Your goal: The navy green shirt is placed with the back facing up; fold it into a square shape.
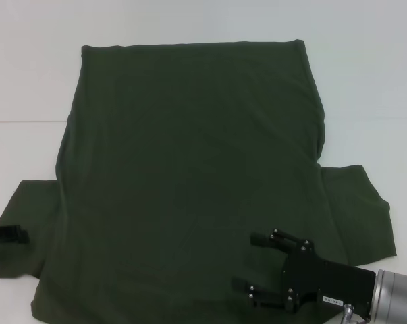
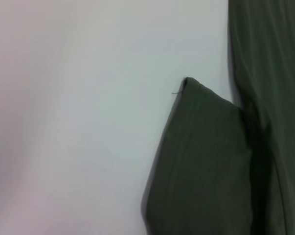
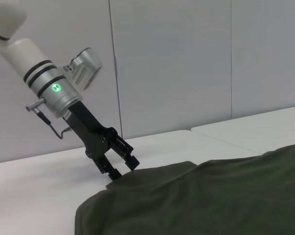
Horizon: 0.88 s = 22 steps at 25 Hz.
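Note:
The navy green shirt (image 1: 190, 175) lies spread flat on the white table (image 1: 365, 81), plain side up, with a short sleeve sticking out at each side. My right gripper (image 1: 246, 260) hovers open over the shirt's near right part, its two black fingers wide apart. At the far left, my left gripper (image 1: 7, 247) sits at the outer edge of the left sleeve (image 1: 31, 223). The right wrist view shows this left gripper (image 3: 124, 170) open, fingertips down at the sleeve's edge (image 3: 137, 186). The left wrist view shows the sleeve (image 2: 201, 161) and the shirt body (image 2: 269, 98).
White table surface surrounds the shirt on the left, far and right sides. A seam between table panels (image 1: 21, 121) runs along the left. A pale wall (image 3: 186, 63) stands behind the table.

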Motion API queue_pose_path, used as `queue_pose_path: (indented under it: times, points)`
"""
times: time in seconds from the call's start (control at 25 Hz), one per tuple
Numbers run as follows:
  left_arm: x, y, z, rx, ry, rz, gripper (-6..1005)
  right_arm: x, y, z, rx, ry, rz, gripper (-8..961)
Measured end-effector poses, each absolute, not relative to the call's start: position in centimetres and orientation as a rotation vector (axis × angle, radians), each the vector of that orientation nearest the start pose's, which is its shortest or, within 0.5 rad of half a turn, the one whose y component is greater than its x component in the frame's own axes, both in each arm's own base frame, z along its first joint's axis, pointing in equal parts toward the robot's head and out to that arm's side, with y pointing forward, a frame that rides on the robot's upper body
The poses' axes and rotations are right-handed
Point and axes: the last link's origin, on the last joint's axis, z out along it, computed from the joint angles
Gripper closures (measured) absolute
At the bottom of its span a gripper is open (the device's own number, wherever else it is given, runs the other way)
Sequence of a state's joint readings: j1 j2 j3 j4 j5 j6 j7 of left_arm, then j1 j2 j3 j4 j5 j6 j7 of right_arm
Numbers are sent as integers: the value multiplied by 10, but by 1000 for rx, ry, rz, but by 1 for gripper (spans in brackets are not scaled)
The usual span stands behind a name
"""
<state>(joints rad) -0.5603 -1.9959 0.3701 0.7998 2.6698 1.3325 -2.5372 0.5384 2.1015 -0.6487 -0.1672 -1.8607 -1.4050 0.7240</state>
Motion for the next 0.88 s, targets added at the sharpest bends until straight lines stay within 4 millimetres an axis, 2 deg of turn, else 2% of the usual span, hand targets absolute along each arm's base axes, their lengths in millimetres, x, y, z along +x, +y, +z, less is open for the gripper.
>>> queue_pose_path:
  times: [0.88]
  points:
    - [-366,345,82,-1737,-1934,-206,71,272,291,-81,-2635,357,814,39]
